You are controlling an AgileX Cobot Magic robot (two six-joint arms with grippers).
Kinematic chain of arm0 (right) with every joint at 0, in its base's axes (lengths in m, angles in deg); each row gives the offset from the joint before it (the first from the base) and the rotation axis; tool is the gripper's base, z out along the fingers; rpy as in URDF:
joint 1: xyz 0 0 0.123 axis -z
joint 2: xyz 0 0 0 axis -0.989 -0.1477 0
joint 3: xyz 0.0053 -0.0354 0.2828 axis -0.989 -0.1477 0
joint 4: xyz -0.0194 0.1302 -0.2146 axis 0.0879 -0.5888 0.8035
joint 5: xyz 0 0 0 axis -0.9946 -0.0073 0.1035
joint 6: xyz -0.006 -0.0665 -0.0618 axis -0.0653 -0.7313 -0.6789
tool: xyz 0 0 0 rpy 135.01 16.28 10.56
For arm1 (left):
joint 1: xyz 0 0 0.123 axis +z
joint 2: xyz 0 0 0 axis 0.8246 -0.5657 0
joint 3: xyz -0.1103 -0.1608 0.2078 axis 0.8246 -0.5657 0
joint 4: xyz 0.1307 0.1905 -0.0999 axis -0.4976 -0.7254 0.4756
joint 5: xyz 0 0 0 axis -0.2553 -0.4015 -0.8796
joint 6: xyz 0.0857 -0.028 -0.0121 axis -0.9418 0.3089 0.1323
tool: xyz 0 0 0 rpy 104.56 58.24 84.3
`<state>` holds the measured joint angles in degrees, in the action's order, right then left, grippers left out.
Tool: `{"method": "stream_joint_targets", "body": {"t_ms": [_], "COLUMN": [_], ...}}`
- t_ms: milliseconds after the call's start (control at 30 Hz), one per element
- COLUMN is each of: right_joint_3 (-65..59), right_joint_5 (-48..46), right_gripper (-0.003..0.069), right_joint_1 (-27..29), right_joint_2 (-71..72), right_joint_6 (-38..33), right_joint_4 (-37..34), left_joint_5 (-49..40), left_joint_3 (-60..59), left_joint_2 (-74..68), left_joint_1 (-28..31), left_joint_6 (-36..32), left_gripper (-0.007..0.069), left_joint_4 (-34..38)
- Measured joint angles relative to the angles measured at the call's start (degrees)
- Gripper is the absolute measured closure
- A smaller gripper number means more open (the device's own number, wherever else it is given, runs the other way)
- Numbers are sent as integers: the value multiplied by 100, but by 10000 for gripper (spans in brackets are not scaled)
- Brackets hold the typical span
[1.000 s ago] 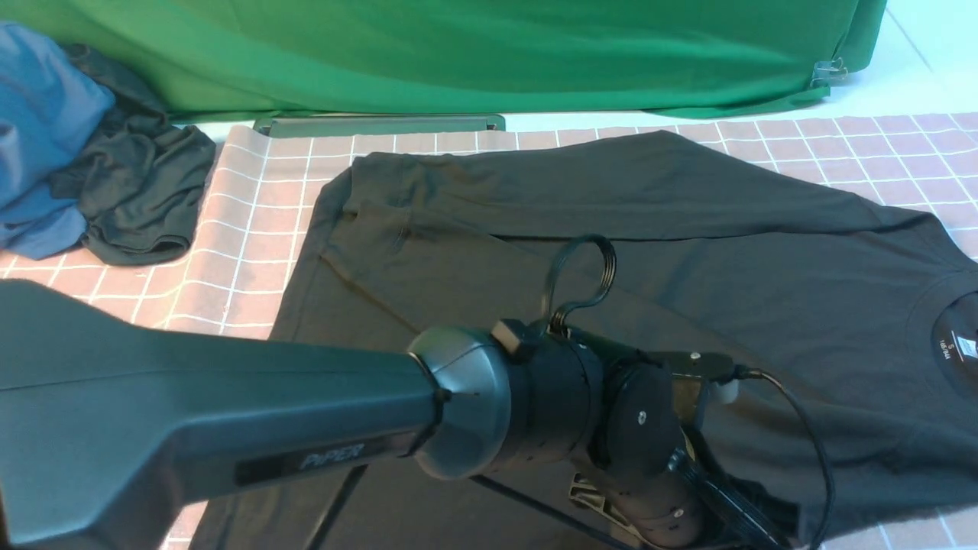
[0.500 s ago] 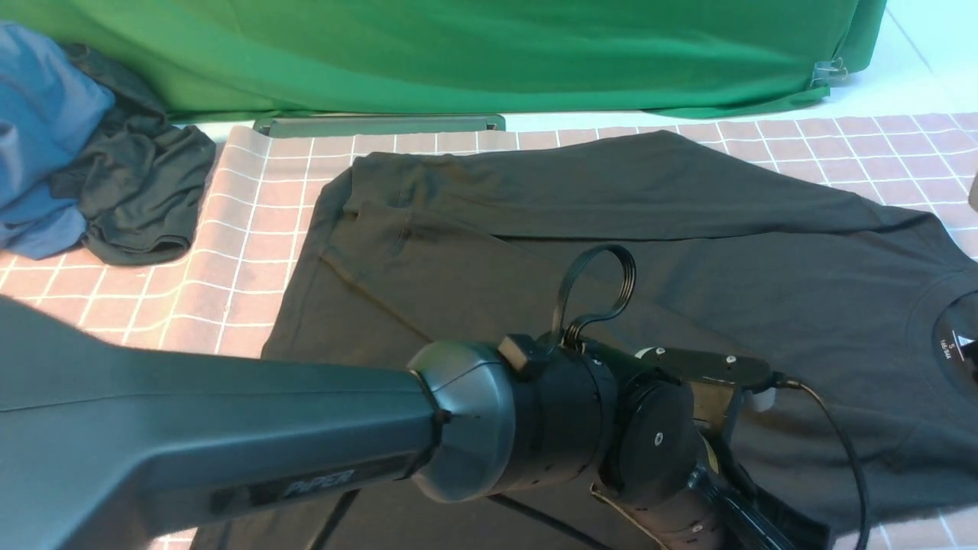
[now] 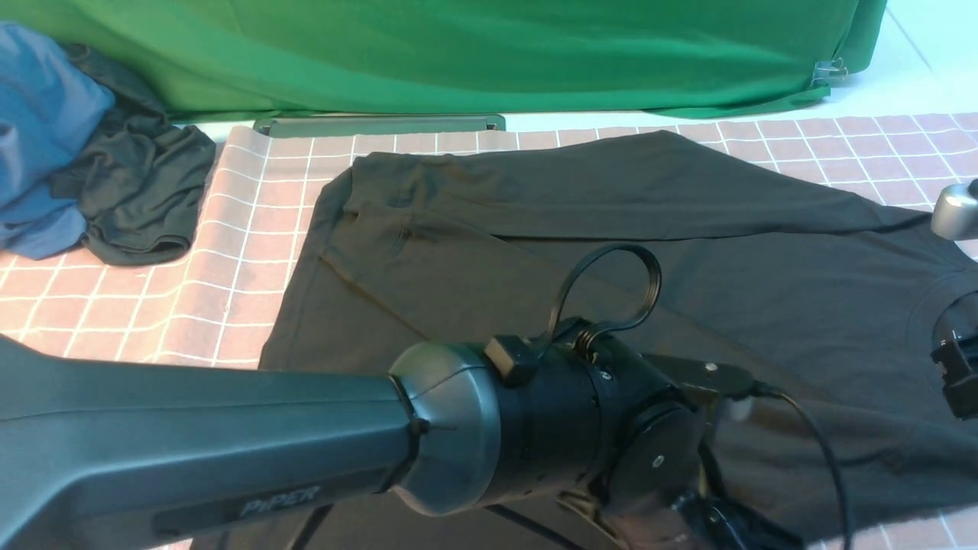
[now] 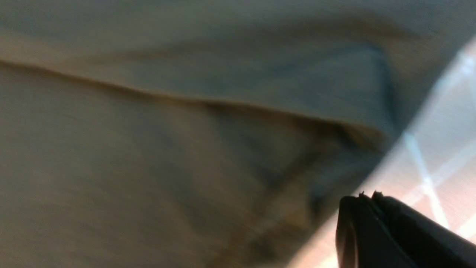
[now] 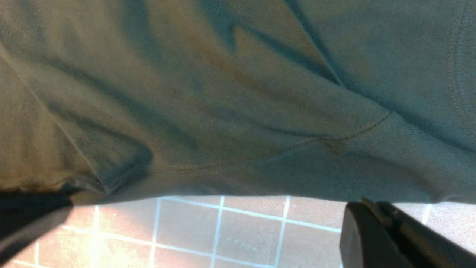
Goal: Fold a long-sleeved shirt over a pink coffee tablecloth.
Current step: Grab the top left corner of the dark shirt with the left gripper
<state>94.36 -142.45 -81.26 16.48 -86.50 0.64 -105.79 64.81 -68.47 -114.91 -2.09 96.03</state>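
My left pincer (image 4: 368, 199) was pressed shut at the near edge of the shirt (image 4: 186, 130). My right pincer (image 5: 366, 208) was shut too, raised near the collar. I could not tell whether either one pinched cloth. The black shirt lay spread across the pink checked tablecloth (image 3: 252, 229), collar to my right. At the tablecloth's left end a blue garment (image 3: 38, 114) sat bunched with a dark garment (image 3: 130, 191). A green cloth (image 3: 458, 53) draped along the back, with pale floor (image 3: 928, 46) beyond.

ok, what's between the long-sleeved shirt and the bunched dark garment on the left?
Just a bare strip of pink coffee tablecloth, per the front view; long-sleeved shirt and dark garment don't touch.
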Motion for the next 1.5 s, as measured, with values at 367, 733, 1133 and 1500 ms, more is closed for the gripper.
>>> {"method": "stream_joint_targets", "body": {"t_ms": [367,733,1133,1500], "right_joint_3": [0,0,0,90], "right_joint_5": [98,214,331,380], "right_gripper": [573,568,557,484], "right_joint_1": [0,0,0,281], "right_joint_2": [0,0,0,-512], "right_joint_6": [-12,-120,-142,-156], "right_joint_4": [-17,-22,-34,-38], "left_joint_5": [696,1367,1232,884], "left_joint_3": [0,0,0,0], "left_joint_2": [-153,-458,-556,-89], "left_joint_1": [0,-6,-6,-70], "left_joint_6": [129,2,-177,-685], "left_gripper": [231,160,584,594], "left_joint_4": [96,221,-218,903]}}
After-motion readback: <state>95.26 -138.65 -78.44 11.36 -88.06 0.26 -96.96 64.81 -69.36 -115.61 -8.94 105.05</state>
